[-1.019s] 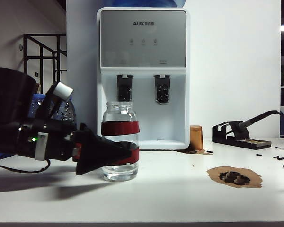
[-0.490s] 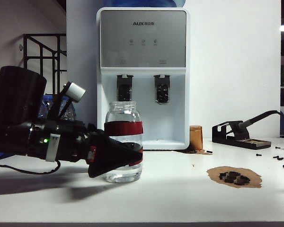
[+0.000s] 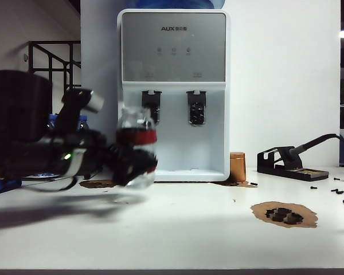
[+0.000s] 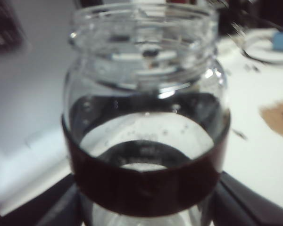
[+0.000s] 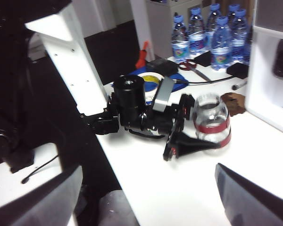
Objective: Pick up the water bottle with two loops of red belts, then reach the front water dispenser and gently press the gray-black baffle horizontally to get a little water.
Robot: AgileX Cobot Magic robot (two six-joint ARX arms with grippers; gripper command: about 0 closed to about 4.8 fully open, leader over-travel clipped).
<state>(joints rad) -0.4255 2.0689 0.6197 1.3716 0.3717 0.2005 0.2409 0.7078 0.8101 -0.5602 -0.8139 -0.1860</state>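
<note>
My left gripper [image 3: 135, 167] is shut on the water bottle [image 3: 136, 150], a clear open-mouthed jar with two dark-red bands. It holds the bottle just above the table, in front of the white water dispenser's left side, blurred by motion. In the left wrist view the bottle [image 4: 146, 117] fills the frame, with a dark finger [image 4: 247, 205] on either side at the lower band. The gray-black baffle [image 3: 151, 107] hangs behind and a little right of the bottle's mouth, apart from it. My right gripper [image 5: 148, 202] stands open over bare table, nothing between its fingers, looking at the left arm and bottle [image 5: 211, 123].
The dispenser's second paddle [image 3: 196, 108] is right of the baffle. A copper cup [image 3: 237, 167], a soldering-iron stand [image 3: 286, 162], a brown patch with dark pieces [image 3: 284, 213] and loose screws [image 3: 338, 192] lie to the right. Blue-capped plastic bottles [image 5: 212, 33] stand behind the left arm.
The left gripper closed on the bottle, lifted it off the table and carried it left and back toward the dispenser. A brown patch beneath now shows.
</note>
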